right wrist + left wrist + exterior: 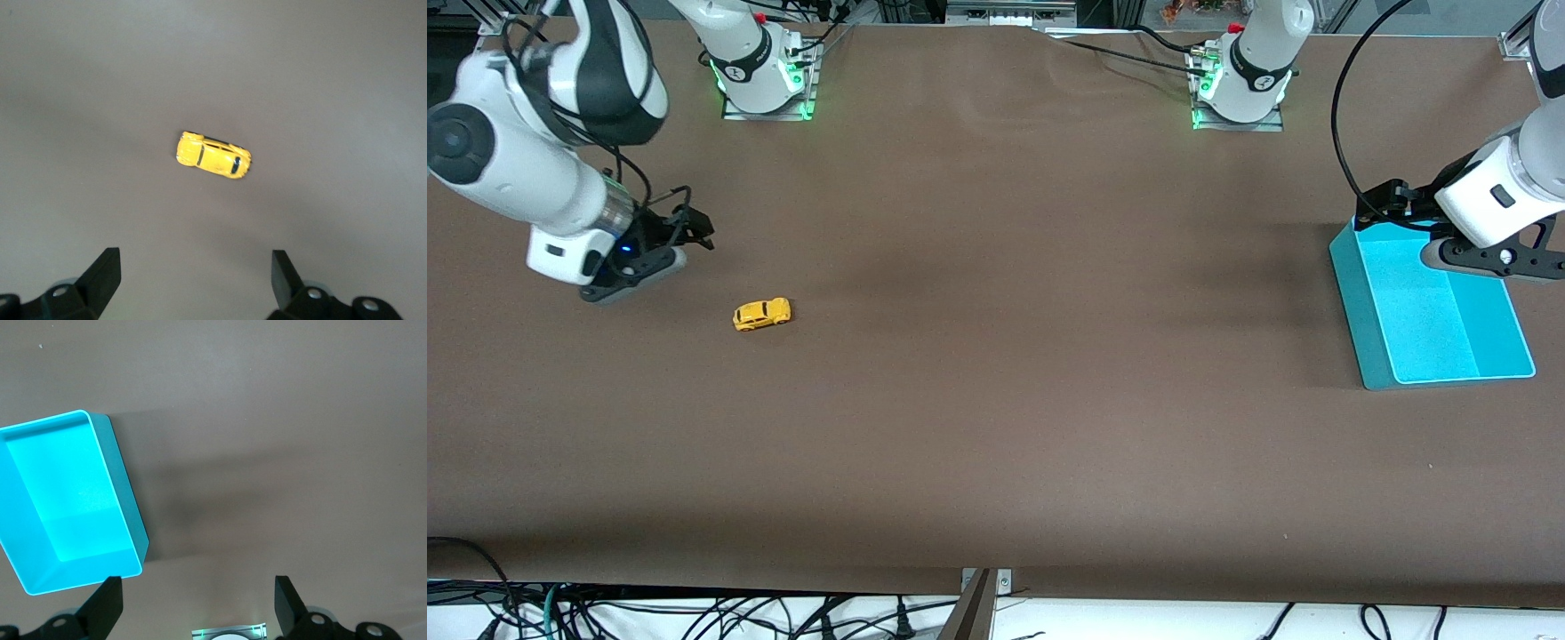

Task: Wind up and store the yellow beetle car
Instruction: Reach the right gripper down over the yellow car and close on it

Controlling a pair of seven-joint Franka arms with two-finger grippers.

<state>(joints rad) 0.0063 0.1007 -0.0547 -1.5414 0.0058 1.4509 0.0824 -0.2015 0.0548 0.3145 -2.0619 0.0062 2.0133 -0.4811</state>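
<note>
Seemingly untouched: yellow beetle car (762,314), upright.

Bare table (996,373) all round the yellow beetle car (762,314) — seemingly nothing beside it — turquoise bin (1369,329) well apart.

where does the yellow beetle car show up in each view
Front view: the yellow beetle car sits on the brown table toward the right arm's end, near the right gripper.
Left wrist view: not in it; only the teal bin.
Right wrist view: centre of the picture, between the open fingers.
Shared landmark: the brown table.
</note>
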